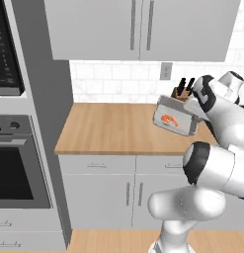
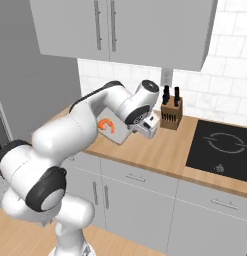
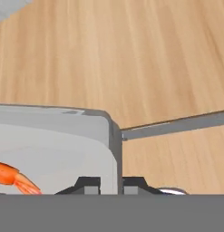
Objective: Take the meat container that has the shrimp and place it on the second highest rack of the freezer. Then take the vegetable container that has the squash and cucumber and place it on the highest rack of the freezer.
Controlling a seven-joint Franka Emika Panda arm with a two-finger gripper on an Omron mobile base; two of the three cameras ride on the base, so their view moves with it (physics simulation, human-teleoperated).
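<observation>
The meat container (image 1: 175, 122) is a shallow grey tray with a small orange shrimp (image 1: 169, 119) inside. It hangs tilted above the wooden counter (image 1: 108, 128), its open side facing the left base camera. My gripper (image 1: 194, 117) is shut on its right rim. From the right base view the tray (image 2: 116, 134) and shrimp (image 2: 107, 126) sit just left of the gripper (image 2: 144, 129). In the hand view the gripper (image 3: 111, 186) clamps the tray's wall (image 3: 114, 149), and the shrimp's tail (image 3: 11, 176) shows at lower left. The vegetable container and the freezer are out of view.
A knife block (image 2: 171, 112) stands at the wall behind the hand, under an outlet (image 1: 166, 70). A black cooktop (image 2: 222, 147) lies to the right. An oven (image 1: 15, 163) and microwave (image 1: 5, 49) fill the tall grey column at left. White wall cabinets (image 1: 138, 27) hang overhead.
</observation>
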